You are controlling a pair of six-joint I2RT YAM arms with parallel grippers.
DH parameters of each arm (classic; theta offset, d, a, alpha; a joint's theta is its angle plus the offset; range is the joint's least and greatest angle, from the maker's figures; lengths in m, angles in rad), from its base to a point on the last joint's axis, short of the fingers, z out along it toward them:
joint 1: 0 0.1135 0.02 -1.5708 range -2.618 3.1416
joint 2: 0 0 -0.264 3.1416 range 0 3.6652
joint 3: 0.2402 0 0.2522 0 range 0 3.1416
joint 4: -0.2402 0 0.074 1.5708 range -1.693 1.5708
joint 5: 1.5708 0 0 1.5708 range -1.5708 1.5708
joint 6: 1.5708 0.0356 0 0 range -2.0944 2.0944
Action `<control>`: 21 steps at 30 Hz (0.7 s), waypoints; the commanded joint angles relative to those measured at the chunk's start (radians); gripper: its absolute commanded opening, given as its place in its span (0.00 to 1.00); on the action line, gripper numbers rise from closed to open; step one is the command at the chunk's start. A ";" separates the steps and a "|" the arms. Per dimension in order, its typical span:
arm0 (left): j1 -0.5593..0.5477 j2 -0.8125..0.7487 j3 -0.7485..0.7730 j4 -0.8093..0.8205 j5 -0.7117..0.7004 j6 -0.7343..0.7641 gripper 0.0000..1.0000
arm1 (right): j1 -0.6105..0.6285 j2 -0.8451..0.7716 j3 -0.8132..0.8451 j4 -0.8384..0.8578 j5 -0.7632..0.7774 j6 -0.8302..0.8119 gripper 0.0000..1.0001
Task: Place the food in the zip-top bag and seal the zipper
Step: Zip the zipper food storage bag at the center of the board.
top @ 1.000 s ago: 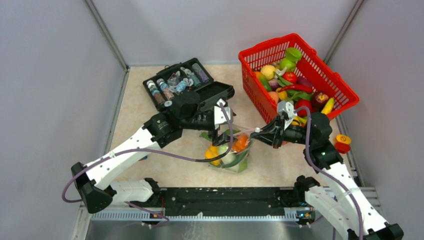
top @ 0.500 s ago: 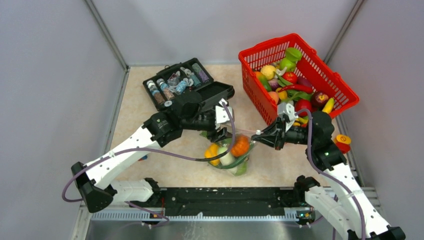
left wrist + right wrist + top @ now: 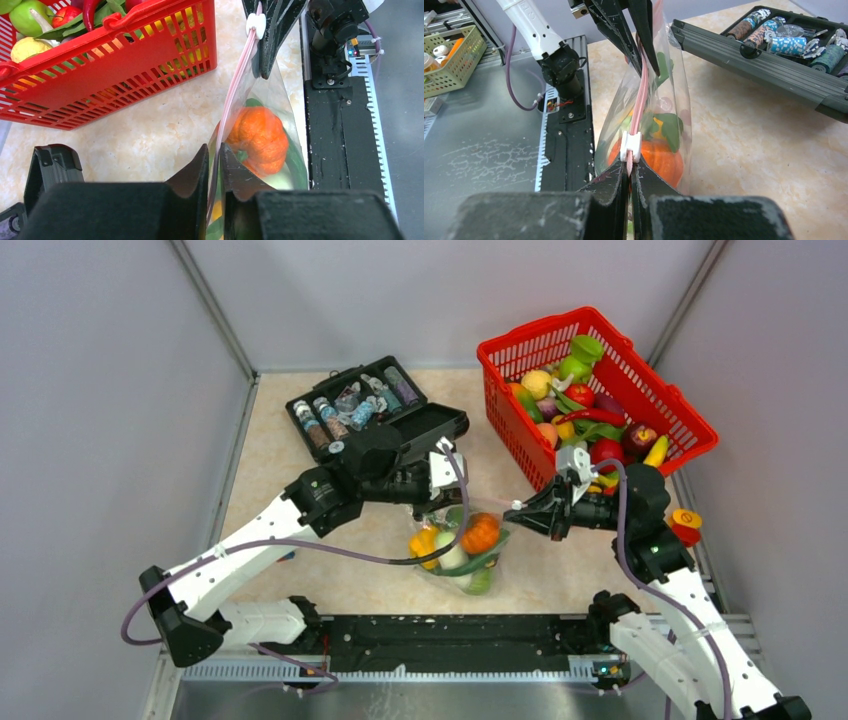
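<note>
The zip-top bag (image 3: 462, 552) hangs between my two grippers over the table, holding food: an orange pumpkin (image 3: 257, 137), a yellow piece and green leaves. Its pink zipper (image 3: 235, 95) runs taut from one gripper to the other. My left gripper (image 3: 214, 150) is shut on the zipper at the bag's left end (image 3: 438, 506). My right gripper (image 3: 629, 167) is shut on the zipper's other end, directly behind the white slider (image 3: 630, 145). In the top view the right gripper (image 3: 513, 512) pinches the bag's right corner.
A red mesh basket (image 3: 650, 390) full of more toy food stands at the back right. An open black case (image 3: 425, 425) of poker chips lies at the back left, just behind my left arm. A red and yellow piece (image 3: 685, 527) sits by the right wall.
My left gripper has gone from open to shut on the zipper strip. The right gripper has hardly moved and stays shut; the strip now runs straight between them.
</note>
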 commanded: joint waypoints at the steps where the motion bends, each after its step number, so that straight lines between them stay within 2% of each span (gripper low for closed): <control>1: -0.002 -0.038 -0.007 0.064 -0.010 -0.032 0.01 | 0.011 -0.022 0.009 0.042 -0.001 0.026 0.00; 5: -0.003 -0.054 -0.020 0.088 0.008 -0.055 0.00 | 0.011 -0.046 -0.015 0.067 0.022 0.059 0.00; 6: -0.003 -0.059 -0.026 0.100 0.013 -0.061 0.16 | 0.010 -0.054 -0.022 0.076 0.023 0.067 0.00; 7: -0.003 -0.064 -0.032 0.111 0.019 -0.063 0.46 | 0.010 -0.062 -0.028 0.083 0.024 0.073 0.00; 8: -0.003 -0.069 -0.039 0.119 0.029 -0.063 0.54 | 0.009 -0.066 -0.032 0.088 0.025 0.079 0.00; 9: -0.003 -0.072 -0.041 0.121 0.038 -0.060 0.57 | 0.010 -0.071 -0.038 0.096 0.023 0.087 0.00; 10: -0.004 -0.072 -0.040 0.122 0.041 -0.060 0.67 | 0.011 -0.072 -0.043 0.105 0.021 0.096 0.00; 11: -0.005 -0.071 -0.040 0.123 0.042 -0.062 0.84 | 0.011 -0.074 -0.049 0.114 0.018 0.101 0.00; 12: -0.005 -0.070 -0.041 0.122 0.042 -0.057 0.97 | 0.012 -0.072 -0.052 0.116 0.017 0.114 0.00; 17: -0.005 -0.051 -0.041 0.119 0.021 -0.039 0.99 | 0.011 -0.056 -0.038 0.109 0.000 0.100 0.00; 21: -0.005 -0.027 -0.012 0.064 0.061 -0.020 0.99 | 0.011 -0.051 -0.050 0.115 0.010 0.102 0.00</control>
